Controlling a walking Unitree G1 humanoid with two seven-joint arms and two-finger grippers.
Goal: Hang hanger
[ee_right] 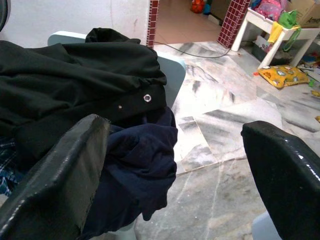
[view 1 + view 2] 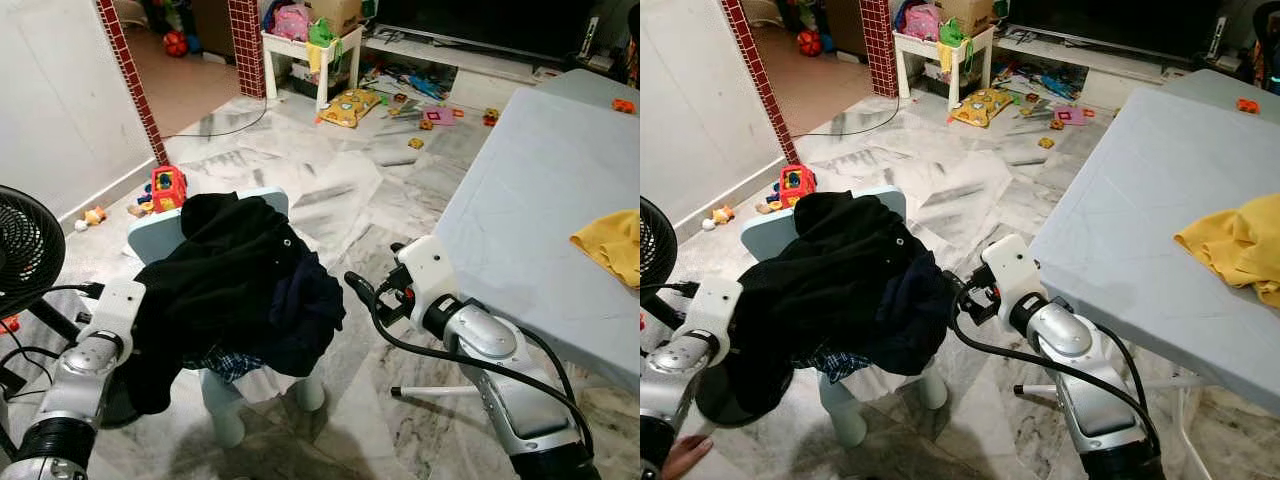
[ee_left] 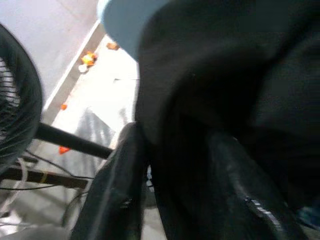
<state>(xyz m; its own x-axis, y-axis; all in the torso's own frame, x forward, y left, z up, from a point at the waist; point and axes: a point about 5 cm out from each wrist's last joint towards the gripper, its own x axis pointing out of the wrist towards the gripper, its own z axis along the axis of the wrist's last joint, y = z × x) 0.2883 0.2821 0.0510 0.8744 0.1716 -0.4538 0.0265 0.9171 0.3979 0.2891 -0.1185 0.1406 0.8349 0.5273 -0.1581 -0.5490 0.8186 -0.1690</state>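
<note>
left gripper [image 3: 175, 190] closes its fingers on the black clothes [image 2: 230, 280] piled on the chair [image 2: 215, 395]. right gripper [image 1: 175, 170] is wide open, empty, just beside the pile. hanger unseen; lift slowly, check underneath.

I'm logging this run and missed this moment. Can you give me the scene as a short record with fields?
Clothes: black jacket and navy garment heaped on a light blue chair
Left claw: fingers around black fabric at the heap's left side
Right claw: open, beside the navy garment, not touching
Table: grey, on the robot's right, yellow cloth on it
Floor: marble, scattered toys, black fan at left
Hanger: cannot tell
</note>
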